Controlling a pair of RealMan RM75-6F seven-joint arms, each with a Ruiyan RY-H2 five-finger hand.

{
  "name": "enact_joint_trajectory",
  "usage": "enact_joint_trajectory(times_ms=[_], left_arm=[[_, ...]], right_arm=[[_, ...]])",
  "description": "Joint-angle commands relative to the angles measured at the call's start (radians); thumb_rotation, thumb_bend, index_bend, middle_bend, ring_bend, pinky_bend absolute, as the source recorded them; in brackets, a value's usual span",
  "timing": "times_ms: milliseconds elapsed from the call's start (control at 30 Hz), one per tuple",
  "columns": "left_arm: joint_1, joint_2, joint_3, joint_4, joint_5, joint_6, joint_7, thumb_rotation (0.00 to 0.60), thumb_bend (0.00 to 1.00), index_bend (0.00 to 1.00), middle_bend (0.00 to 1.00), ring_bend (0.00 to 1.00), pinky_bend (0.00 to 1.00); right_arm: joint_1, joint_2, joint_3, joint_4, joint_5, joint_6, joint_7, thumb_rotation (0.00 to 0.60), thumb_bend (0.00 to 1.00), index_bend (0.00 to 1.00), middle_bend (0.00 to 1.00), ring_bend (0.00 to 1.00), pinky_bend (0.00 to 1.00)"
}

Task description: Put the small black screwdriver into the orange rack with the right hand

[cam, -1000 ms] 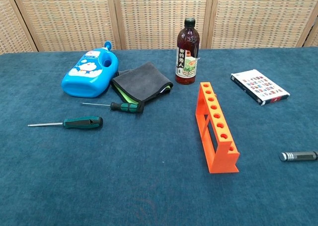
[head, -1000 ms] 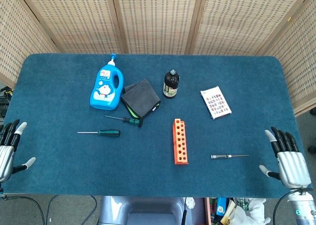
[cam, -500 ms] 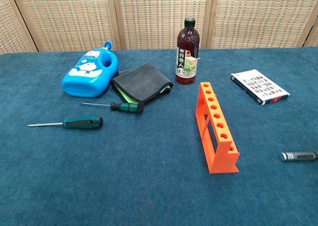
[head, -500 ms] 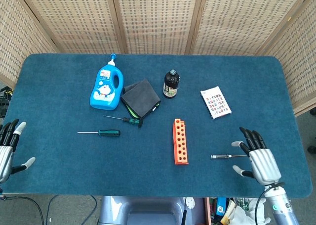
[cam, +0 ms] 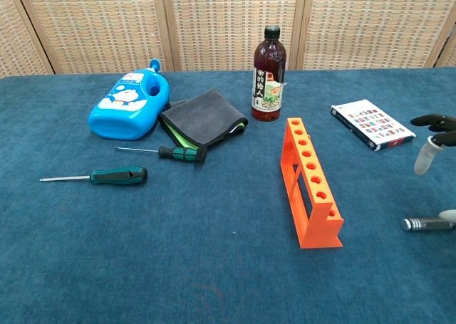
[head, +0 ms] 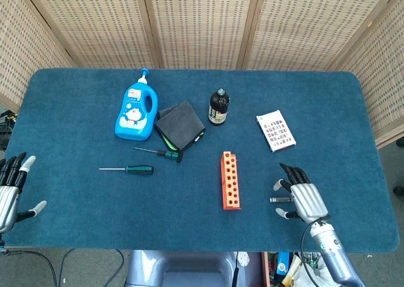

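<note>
Your right hand (head: 302, 199) hovers with fingers spread, grasping nothing, directly over the small black screwdriver with the thin metal shaft (head: 275, 199), which lies flat on the blue felt-covered table (head: 76, 123) to the right of the orange plastic rack with a row of holes (head: 230, 180). In the chest view only the handle end shows at the frame edge. Your left hand (head: 9, 189) rests released at the table's near left edge, well apart from everything

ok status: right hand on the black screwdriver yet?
Right hand open, above small black screwdriver, no grip. Left hand open at table edge. Orange rack unobstructed.
</note>
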Motion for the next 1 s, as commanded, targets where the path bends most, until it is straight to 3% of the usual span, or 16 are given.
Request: enact_joint_trajectory(times_ms=[33, 1000], left_arm=[[0.001, 0.001, 0.000, -0.001, 0.001, 0.001, -0.001, 0.600, 0.00, 0.00, 0.00, 0.00, 0.00], [-0.006, -0.005, 0.004, -0.002, 0.007, -0.010, 0.010, 0.600, 0.00, 0.00, 0.00, 0.00, 0.00]], right_arm=[[0.019, -0.005, 0.005, 0.007, 0.032, -0.033, -0.006, 0.600, 0.19, 0.41, 0.00, 0.00, 0.00], [0.068, -0.067, -0.017, 0.137, 0.144, -0.145, 0.020, 0.600, 0.29, 0.41, 0.00, 0.00, 0.00]])
